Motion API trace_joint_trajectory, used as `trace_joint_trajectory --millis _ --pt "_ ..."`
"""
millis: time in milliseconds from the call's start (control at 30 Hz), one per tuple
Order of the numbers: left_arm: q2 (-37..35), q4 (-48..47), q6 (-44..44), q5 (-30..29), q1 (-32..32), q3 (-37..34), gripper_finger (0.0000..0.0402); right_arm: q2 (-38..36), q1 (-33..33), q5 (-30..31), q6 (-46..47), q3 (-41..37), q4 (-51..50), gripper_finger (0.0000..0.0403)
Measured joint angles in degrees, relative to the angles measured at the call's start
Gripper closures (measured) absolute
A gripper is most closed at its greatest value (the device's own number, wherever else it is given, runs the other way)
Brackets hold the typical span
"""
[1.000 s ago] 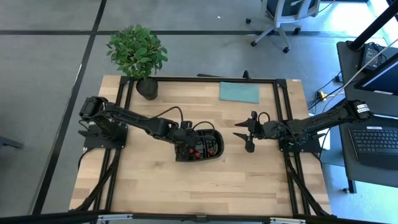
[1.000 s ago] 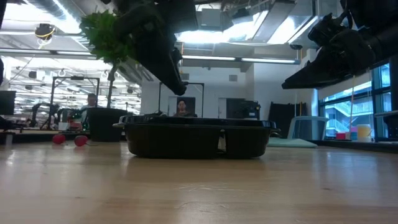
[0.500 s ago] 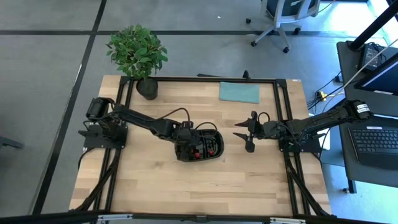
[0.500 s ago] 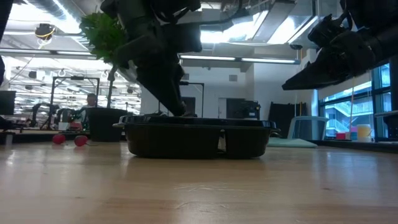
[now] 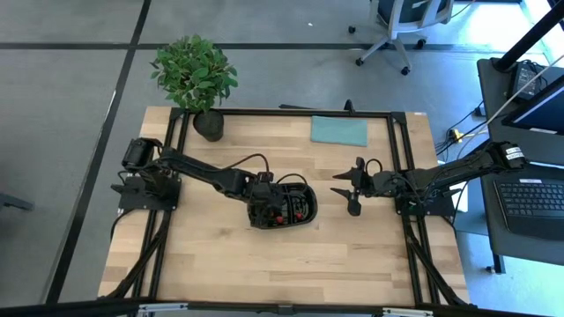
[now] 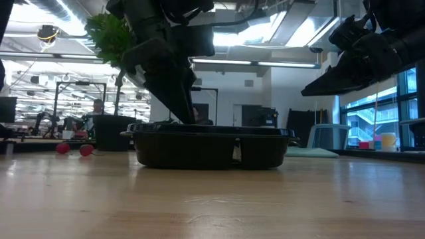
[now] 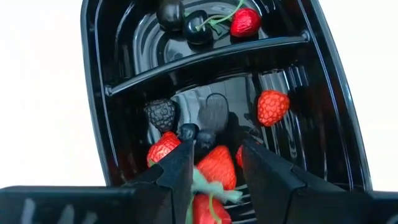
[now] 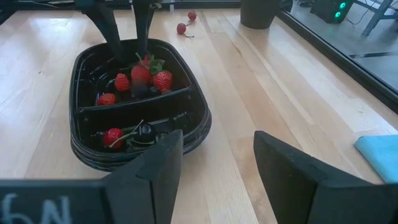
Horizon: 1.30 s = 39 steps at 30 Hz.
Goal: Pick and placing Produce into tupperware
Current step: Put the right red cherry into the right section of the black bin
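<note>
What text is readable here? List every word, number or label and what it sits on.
"6N", cut off and unsure: pale marks on the body of the right gripper.
Faint marks on the body of the left gripper: too blurred to read.
Nothing else is readable.

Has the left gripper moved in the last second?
Yes. In the low view the left gripper has dropped from above the tray's rim to inside it. From above, it has slid along the tray away from the plant.
</note>
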Motion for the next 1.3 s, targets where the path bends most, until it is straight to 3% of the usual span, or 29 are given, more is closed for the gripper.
trace_joint_trajectory --millis 200,500,700,1100,1300 --pt "-0.1 -1.3 0.0 0.0 0.0 0.0 0.025 0.0 0.0 0.0 0.0 0.0 0.0 0.0203" --pt "-2.5 -17.3 -5.6 -0.8 0.8 2.5 0.0212 0.0 0.0 0.0 0.0 0.0 -0.2 0.0203" --pt "-8.3 -26.2 -10.1 -1.4 2.1 2.7 0.0199 0.6 0.0 0.0 0.2 0.0 -0.2 0.0203" --pt "-22.2 -29.1 -11.8 -2.2 6.1 2.8 0.0197 1.3 0.0 0.0 0.0 0.0 0.1 0.0203" --pt "-23.5 -37.6 -15.0 -10.2 7.0 2.7 0.0197 1.3 0.0 0.0 -0.3 0.0 -0.2 0.0203"
